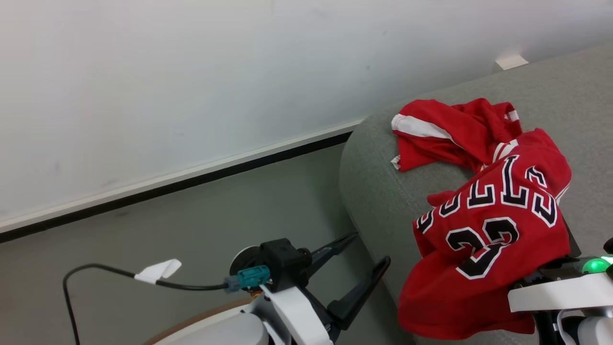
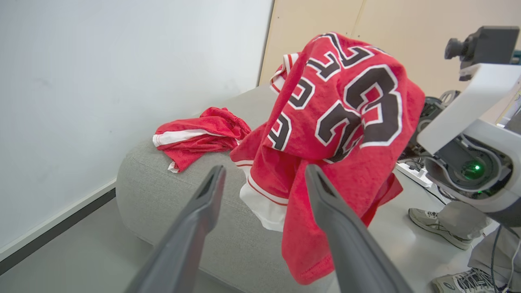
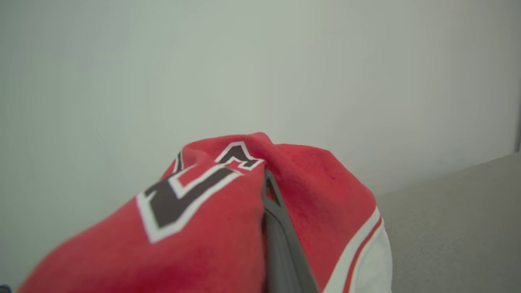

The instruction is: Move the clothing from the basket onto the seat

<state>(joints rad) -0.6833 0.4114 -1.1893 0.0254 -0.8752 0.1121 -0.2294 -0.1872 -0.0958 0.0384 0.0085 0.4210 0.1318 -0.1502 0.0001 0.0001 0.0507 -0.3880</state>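
Note:
The clothing is two red pieces. A red garment with white trim [image 1: 440,139] [image 2: 195,136] lies on the light-grey seat [image 1: 378,191] [image 2: 171,191] near its rounded end. The number 23 jersey [image 1: 493,225] [image 2: 346,118] [image 3: 203,219] hangs draped over my right gripper [image 3: 266,175], which is shut on it above the seat's edge; one dark finger [image 3: 279,232] shows in a fold. My left gripper [image 1: 369,248] [image 2: 265,167] stands open and holds nothing, just left of the seat and pointing at the jersey. A brown curved rim [image 1: 201,315], seemingly the basket's, peeks from behind my left arm.
A white wall with a dark baseboard [image 1: 191,179] runs behind the grey floor [image 1: 215,225]. My right arm [image 2: 468,162] rises at the right of the left wrist view. A person's shoes [image 2: 435,221] and a power strip [image 2: 411,173] are on the floor beyond the seat.

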